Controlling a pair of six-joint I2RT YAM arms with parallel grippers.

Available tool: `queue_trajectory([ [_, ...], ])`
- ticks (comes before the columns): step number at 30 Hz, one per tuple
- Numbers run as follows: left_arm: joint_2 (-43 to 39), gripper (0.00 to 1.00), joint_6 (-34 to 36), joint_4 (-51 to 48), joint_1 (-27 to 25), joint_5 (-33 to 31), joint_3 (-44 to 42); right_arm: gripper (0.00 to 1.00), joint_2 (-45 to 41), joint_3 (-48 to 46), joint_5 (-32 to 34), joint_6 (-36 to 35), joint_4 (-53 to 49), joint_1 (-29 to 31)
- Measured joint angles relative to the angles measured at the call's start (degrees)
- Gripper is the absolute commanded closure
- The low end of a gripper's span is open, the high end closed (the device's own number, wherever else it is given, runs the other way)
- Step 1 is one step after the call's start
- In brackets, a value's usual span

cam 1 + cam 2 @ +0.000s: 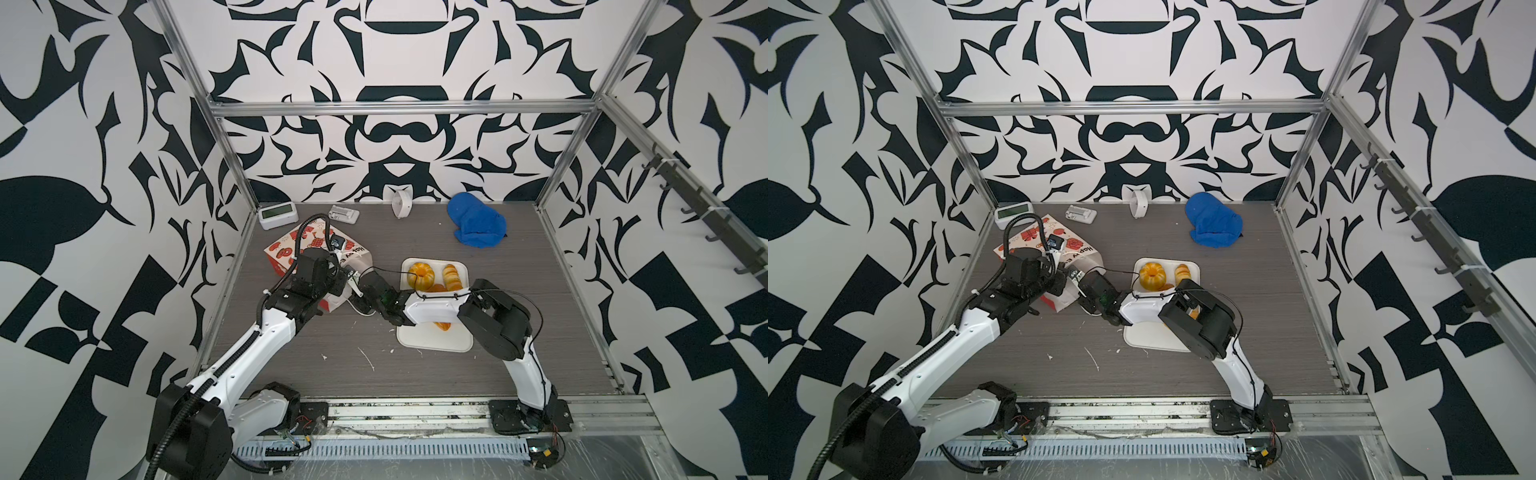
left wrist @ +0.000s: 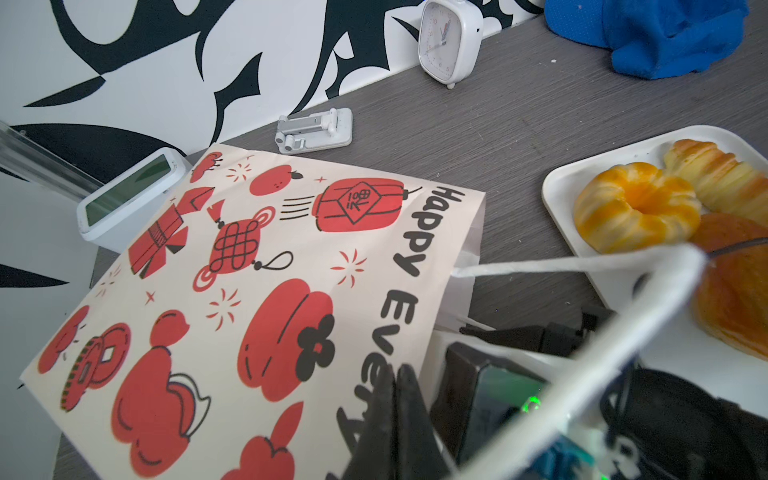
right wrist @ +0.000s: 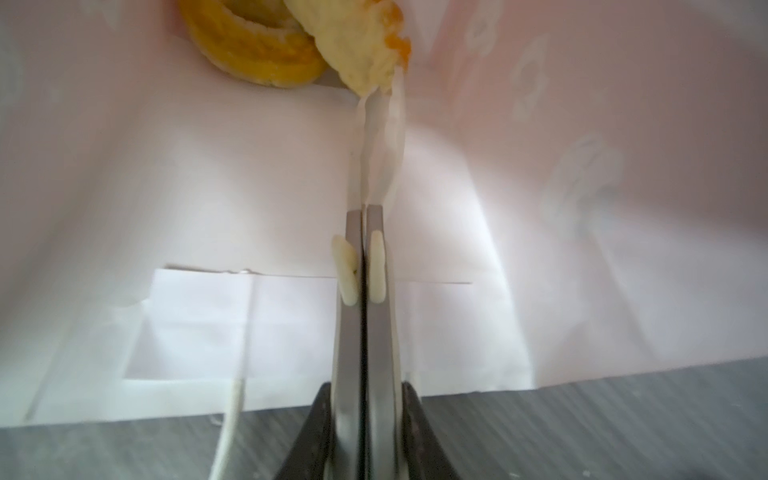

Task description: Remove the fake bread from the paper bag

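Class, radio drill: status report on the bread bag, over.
Left gripper shut on paper bag rim. Right gripper shut inside bag; two fake bread pieces beyond it, four on tray. Cord handle crosses the mouth.

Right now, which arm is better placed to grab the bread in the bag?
Right. The right gripper, shut, is inside the paper bag, pointing at the ring and pale pastry; the left gripper pinches the bag's rim.

Left: red-and-white printed paper bag on its side, mouth facing right.
Middle: flat white tray, right of the bag.
On tray: golden toy ring pastry beside ribbed golden toy bun.
In bag: another ring pastry.
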Motion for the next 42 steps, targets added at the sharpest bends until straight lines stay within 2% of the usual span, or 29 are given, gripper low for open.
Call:
queue_trajectory([
  [3, -0.13, 0.98, 0.00, 0.00, 0.24, 0.00, 0.00, 0.78, 0.15, -0.50, 1.33, -2.78, 1.27, 0.44],
  [7, -0.15, 0.98, 0.00, 0.00, 0.37, 0.04, 0.00, 0.70, 0.68, -0.50, 1.77, -5.70, 1.90, 0.72],
  [27, -1.77, 0.97, -0.17, 0.17, 0.85, -0.50, 0.00, 0.63, 2.56, 5.60, 1.79, -11.54, -1.62, 0.85],
  [42, -1.77, 0.97, -0.20, 0.09, 0.81, -0.26, 0.00, 0.62, 5.81, 9.64, 3.48, -15.63, -2.82, 1.03],
])
